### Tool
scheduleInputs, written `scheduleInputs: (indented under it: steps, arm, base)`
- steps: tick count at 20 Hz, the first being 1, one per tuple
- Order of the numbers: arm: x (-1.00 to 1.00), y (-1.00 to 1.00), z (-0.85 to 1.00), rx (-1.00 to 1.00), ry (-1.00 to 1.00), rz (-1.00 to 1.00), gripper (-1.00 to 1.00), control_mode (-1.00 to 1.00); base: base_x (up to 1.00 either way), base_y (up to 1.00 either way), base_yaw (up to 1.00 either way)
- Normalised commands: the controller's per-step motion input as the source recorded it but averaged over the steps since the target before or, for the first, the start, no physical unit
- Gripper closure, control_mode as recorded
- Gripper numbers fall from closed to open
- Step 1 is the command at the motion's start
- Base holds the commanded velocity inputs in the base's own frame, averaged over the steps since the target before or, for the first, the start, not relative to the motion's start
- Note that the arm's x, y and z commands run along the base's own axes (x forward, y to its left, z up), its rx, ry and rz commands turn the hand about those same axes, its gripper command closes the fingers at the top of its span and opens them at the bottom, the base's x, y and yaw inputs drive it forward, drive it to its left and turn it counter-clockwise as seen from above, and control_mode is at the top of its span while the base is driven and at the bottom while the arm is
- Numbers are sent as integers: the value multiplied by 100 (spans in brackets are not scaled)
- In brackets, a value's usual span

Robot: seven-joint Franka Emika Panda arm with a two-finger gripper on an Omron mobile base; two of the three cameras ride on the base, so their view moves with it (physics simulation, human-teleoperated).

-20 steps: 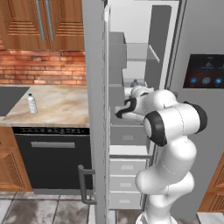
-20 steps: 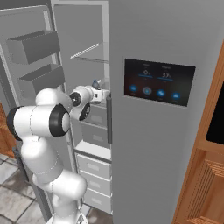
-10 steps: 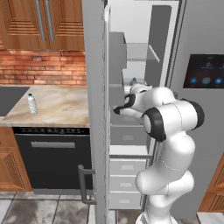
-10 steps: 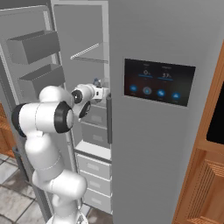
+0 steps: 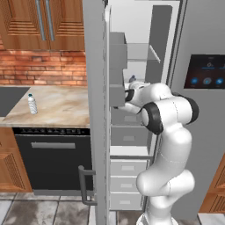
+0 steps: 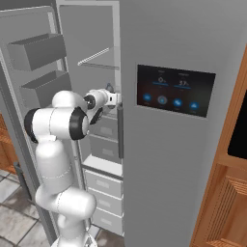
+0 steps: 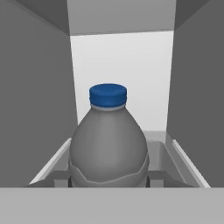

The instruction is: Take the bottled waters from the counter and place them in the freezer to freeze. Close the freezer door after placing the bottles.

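i've got the gripper clamped on the dark grey bottle, jaws pinched narrow against its lower body on both sides. hand view: bottle stands upright, smooth matte grey, rounded shoulders tapering to a short neck, a moulded wavy seam low on the body, blue cap with a ribbed edge on top. it sits inside the freezer, pale grey walls left and right, white back wall behind it, raised ledges of a shelf or bin running back on either side. can't tell if its base touches the shelf.

left base view: my arm reaches into the open left compartment at mid height, just a bit of the bottle's top poking above the hand. stacked drawers below the hand, clear glass shelf above. freezer door swung wide open, grey bins on its inner face, bar handle low down.

the clear bottle is on the counter, upright, white ribbed body, blue cap, near the dark inset panel, well apart from the freezer. black appliance front under the counter.

right base view: hand at the freezer opening, beside the door with the touchscreen.
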Motion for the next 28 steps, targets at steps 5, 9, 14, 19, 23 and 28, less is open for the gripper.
scheduleInputs:
  steps: [5, 9, 14, 19, 23, 28]
  arm:
    - [30, 0, -10, 0, -1, 0, 100, -100]
    - [14, -3, -19, 0, -1, 0, 100, -100]
    - [8, -2, -33, 0, 0, 0, 100, -100]
    - [3, 0, -38, -3, 0, 0, 100, -100]
    - [0, 0, -41, 0, 0, 0, 100, -100]
    - [0, 0, -16, 0, 1, 0, 100, -100]
  base:
    - [0, 0, 0]
    - [0, 0, 0]
    - [0, 0, 0]
    - [0, 0, 0]
    - [0, 0, 0]
    - [0, 0, 0]
